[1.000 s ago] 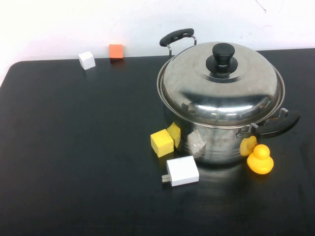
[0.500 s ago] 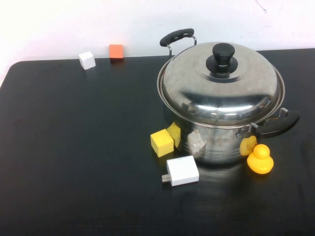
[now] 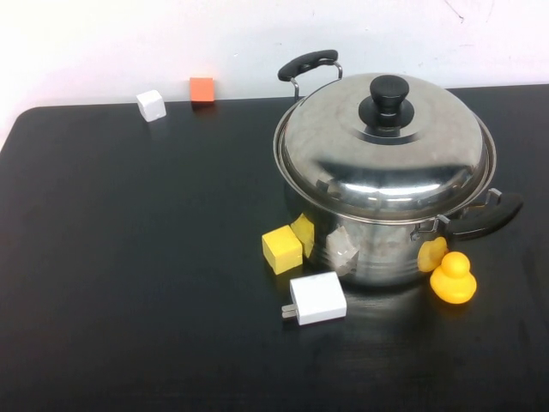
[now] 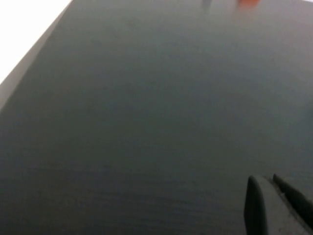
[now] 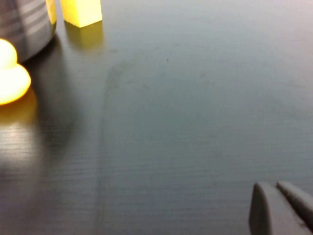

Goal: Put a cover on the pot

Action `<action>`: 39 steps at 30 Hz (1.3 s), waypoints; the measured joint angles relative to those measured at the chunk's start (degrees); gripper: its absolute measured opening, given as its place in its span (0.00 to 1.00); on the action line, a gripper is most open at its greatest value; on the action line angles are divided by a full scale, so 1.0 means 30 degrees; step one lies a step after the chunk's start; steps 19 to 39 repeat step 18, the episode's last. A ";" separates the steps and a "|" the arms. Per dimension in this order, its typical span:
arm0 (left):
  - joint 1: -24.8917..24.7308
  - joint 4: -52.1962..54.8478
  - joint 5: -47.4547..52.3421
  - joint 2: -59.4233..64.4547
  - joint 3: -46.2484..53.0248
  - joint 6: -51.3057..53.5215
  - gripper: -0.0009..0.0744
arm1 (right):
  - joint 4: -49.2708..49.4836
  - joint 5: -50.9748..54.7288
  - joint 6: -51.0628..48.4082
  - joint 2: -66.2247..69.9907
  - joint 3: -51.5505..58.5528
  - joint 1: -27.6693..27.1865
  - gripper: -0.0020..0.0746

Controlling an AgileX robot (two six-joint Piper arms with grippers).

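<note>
The large shiny steel pot point(image 3: 377, 245) stands at the right of the black table, with black side handles. The domed steel lid point(image 3: 386, 146) with a black knob point(image 3: 388, 101) sits on the pot's rim. Neither arm shows in the high view. My left gripper point(image 4: 266, 183) is shut and empty, low over bare table at the left. My right gripper point(image 5: 273, 187) is shut and empty over bare table; its view shows the pot's wall point(image 5: 24, 24) at the edge.
A yellow block point(image 3: 281, 250), a white charger plug point(image 3: 316, 298) and a yellow rubber duck point(image 3: 453, 278) lie close round the pot's front. A white cube point(image 3: 151, 105) and an orange cube point(image 3: 202, 89) sit at the table's back edge. The table's left half is bare.
</note>
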 joint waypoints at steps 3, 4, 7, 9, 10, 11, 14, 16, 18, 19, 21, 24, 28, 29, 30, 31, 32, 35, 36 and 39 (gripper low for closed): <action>0.0000 0.0000 0.0000 0.0000 0.0000 0.0313 0.01 | 0.0000 0.0000 0.0000 0.0000 0.0000 0.0000 0.02; 0.0000 0.0000 0.0000 0.0000 0.0000 0.0405 0.01 | 0.0000 0.0000 0.0000 0.0000 0.0000 0.0000 0.02; 0.0000 0.0000 0.0000 0.0000 0.0000 0.0478 0.01 | 0.0000 0.0000 0.0000 0.0000 0.0000 0.0000 0.02; 0.0000 0.0000 0.0000 0.0000 0.0000 0.0478 0.01 | 0.0000 0.0000 0.0000 0.0000 0.0000 0.0000 0.02; 0.0000 0.0000 0.0000 0.0000 0.0000 0.0478 0.01 | 0.0000 0.0000 0.0000 0.0000 0.0000 0.0000 0.02; 0.0000 0.0000 0.0000 0.0000 0.0000 0.0478 0.01 | 0.0000 0.0000 0.0000 0.0000 0.0000 0.0000 0.02; 0.0000 0.0000 0.0000 0.0000 0.0000 0.0512 0.01 | 0.0000 0.0000 0.0000 0.0000 0.0000 0.0000 0.02; 0.0000 0.0000 0.0000 0.0000 0.0000 0.0512 0.01 | 0.0000 0.0000 0.0000 0.0000 0.0000 0.0000 0.02; 0.0000 0.0000 0.0000 0.0000 0.0000 0.0512 0.01 | 0.0000 0.0000 0.0000 0.0000 0.0000 0.0000 0.02; 0.0000 0.0000 0.0000 0.0000 0.0000 0.0512 0.01 | 0.0000 0.0000 0.0000 0.0000 0.0000 0.0000 0.02; 0.0000 0.0000 0.0000 0.0000 0.0000 0.0512 0.01 | 0.0000 0.0000 0.0000 0.0000 0.0000 0.0000 0.02; 0.0000 0.0000 0.0000 0.0000 0.0000 0.0512 0.01 | 0.0000 0.0000 0.0000 0.0000 0.0000 0.0000 0.02; 0.0000 0.0000 0.0000 0.0000 0.0000 0.0512 0.01 | 0.0000 0.0000 0.0000 0.0000 0.0000 0.0000 0.02; 0.0000 0.0000 0.0000 0.0000 0.0000 0.0512 0.01 | 0.0000 0.0000 0.0000 0.0000 0.0000 0.0000 0.02; 0.0000 0.0000 0.0000 0.0000 0.0000 0.0512 0.01 | 0.0000 0.0000 0.0000 0.0000 0.0000 0.0000 0.02; 0.0000 0.0000 0.0000 0.0000 0.0000 0.0512 0.01 | 0.0000 0.0000 0.0000 0.0000 0.0000 0.0000 0.02; 0.0000 0.0000 0.0000 0.0000 0.0000 0.0512 0.01 | 0.0000 0.0000 0.0000 0.0000 0.0000 0.0000 0.02; 0.0000 0.0000 0.0000 0.0000 0.0000 0.0512 0.01 | 0.0000 0.0000 0.0000 0.0000 0.0000 0.0000 0.02; 0.0000 0.0000 0.0000 0.0000 0.0000 0.0512 0.01 | 0.0000 0.0000 0.0000 0.0000 0.0000 0.0000 0.02; 0.0000 0.0000 0.0000 0.0000 0.0000 0.0512 0.01 | 0.0000 0.0000 0.0000 0.0000 0.0000 0.0000 0.02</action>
